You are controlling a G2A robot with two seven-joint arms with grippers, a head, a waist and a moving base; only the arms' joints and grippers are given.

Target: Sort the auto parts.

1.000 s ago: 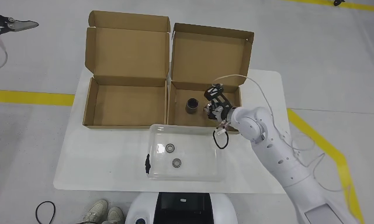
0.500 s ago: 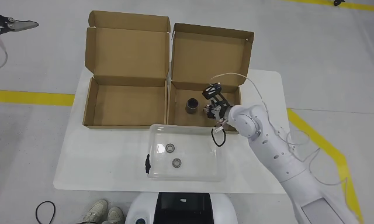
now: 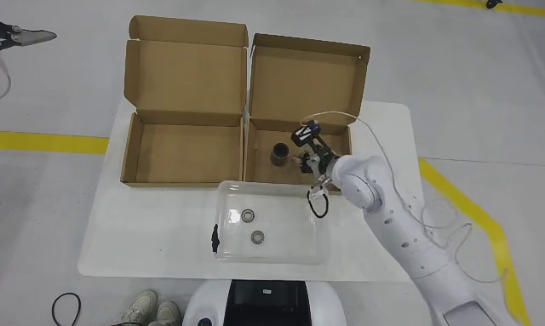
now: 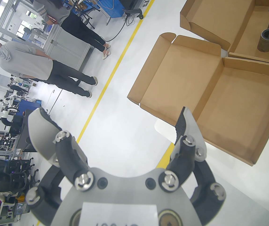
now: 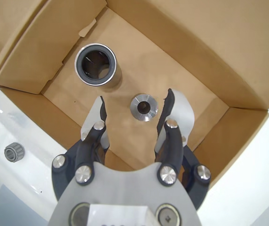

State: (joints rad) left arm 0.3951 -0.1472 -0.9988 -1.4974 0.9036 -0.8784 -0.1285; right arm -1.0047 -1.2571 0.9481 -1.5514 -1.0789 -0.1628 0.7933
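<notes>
Two hollow metal cylinders, sleeve (image 5: 95,65) and bushing (image 5: 144,107), are stood in the right cardboard box (image 3: 260,163); two ring bearings (image 3: 249,214) in the clear tray (image 3: 285,241); right gripper (image 5: 135,96) and left gripper (image 4: 111,111) are spread.

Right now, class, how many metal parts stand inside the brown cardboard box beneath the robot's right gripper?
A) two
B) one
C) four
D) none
A: the right wrist view shows a large dark hollow metal cylinder and a small shiny steel bushing standing on the floor of the brown cardboard box, below the open right gripper.
</notes>
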